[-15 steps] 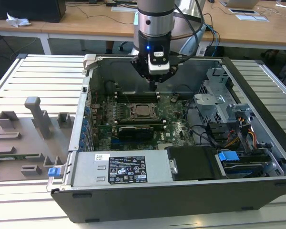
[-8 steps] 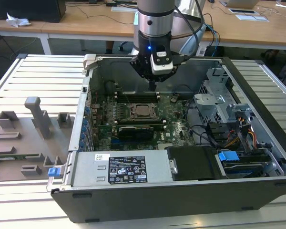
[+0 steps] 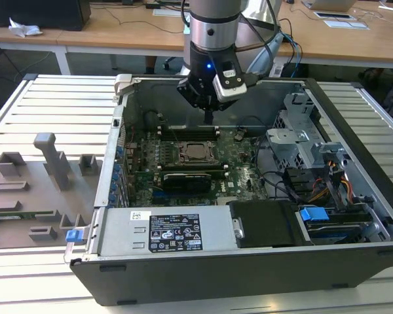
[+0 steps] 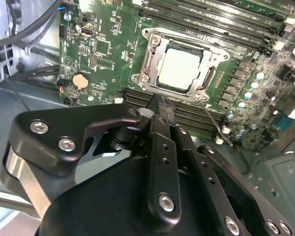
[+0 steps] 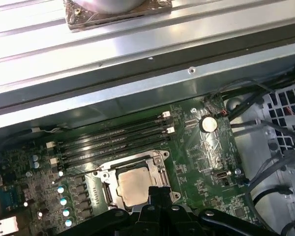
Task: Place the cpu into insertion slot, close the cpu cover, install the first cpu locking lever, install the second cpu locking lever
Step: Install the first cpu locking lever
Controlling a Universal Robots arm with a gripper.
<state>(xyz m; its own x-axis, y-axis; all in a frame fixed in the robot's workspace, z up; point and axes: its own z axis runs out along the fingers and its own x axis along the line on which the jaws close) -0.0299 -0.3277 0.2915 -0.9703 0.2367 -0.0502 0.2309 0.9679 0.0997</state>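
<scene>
cpu (image 4: 179,68) sits in the socket (image 4: 143,78), cover (image 4: 187,42) looks down. gripper (image 4: 162,110) hangs over the memory slots (image 4: 187,118) beside it, pinched together, empty. risk: a descent off-line scrapes the board.

"How many chips do you count down there?"

"One pale silver-beige square metal chip (image 4: 179,66), and one silver-grey square metal frame plate (image 4: 150,61)."

"And on the board?"

"In the first wrist view I count four long black narrow memory slots (image 5: 113,140) and one round silver coin battery (image 5: 208,123)."
</scene>
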